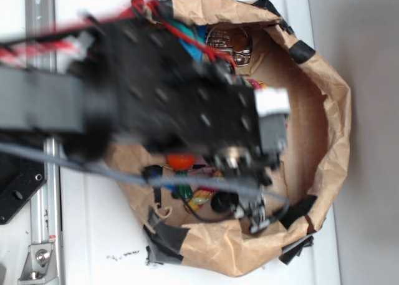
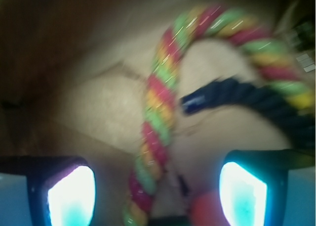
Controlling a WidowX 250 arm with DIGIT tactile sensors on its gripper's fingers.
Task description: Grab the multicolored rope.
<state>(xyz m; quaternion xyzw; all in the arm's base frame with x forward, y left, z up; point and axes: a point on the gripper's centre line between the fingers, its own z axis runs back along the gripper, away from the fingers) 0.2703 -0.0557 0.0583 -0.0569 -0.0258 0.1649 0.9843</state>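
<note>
The multicolored rope (image 2: pixel 158 112), twisted from red, yellow and pale green strands, lies on the brown paper floor and curves up and off to the right in the wrist view. Its lower stretch runs between my gripper (image 2: pixel 157 194) fingers, nearer the left pad (image 2: pixel 71 196) than the right one. The gripper is open, with both pads well clear of the rope. In the exterior view the arm hides most of the rope (image 1: pixel 199 199); only a short piece shows beside the gripper (image 1: pixel 257 211).
A dark navy rope (image 2: pixel 247 100) lies across the right side, its end close to the multicolored rope. An orange toy (image 2: pixel 205 211) sits near the right pad. Everything rests inside a crumpled brown paper basket (image 1: pixel 330 110) with high walls. A shiny foil object (image 1: pixel 227 42) lies at its far side.
</note>
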